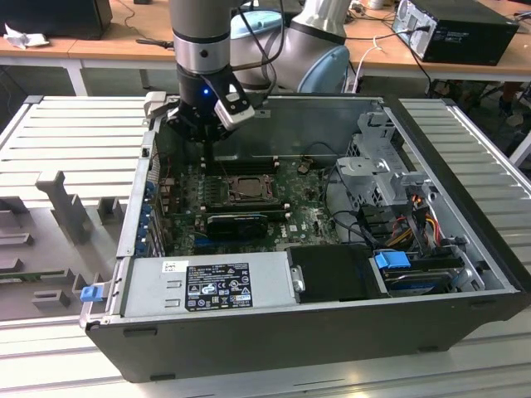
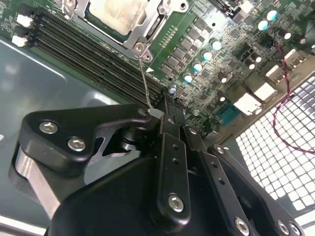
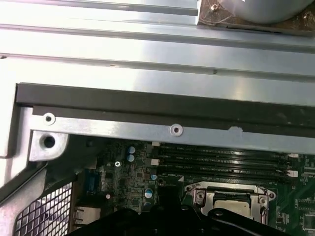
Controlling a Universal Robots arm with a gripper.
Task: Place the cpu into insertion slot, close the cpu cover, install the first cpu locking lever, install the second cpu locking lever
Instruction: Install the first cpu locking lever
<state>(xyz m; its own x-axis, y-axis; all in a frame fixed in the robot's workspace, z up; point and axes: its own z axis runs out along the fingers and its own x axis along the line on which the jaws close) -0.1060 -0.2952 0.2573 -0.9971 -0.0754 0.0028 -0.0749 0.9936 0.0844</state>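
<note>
Computer case point(image 1: 332, 332) (open) on ribbed table point(image 1: 75, 133)

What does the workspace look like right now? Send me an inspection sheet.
Surface: ribbed metal bench carrying the open computer case.
Job's things: cpu seated in the insertion slot; cpu cover down around it; thin wire lever raised.
Clutter: grey fixture blocks at the exterior view's left.
Grippers: gripper at the lever's tip.
Cables: coloured bundle by the drive bay.
Surroundings: wooden desks behind.

Bright, even light; glare on the metal panel point(image 3: 147, 54), perhaps overexposed.
</note>
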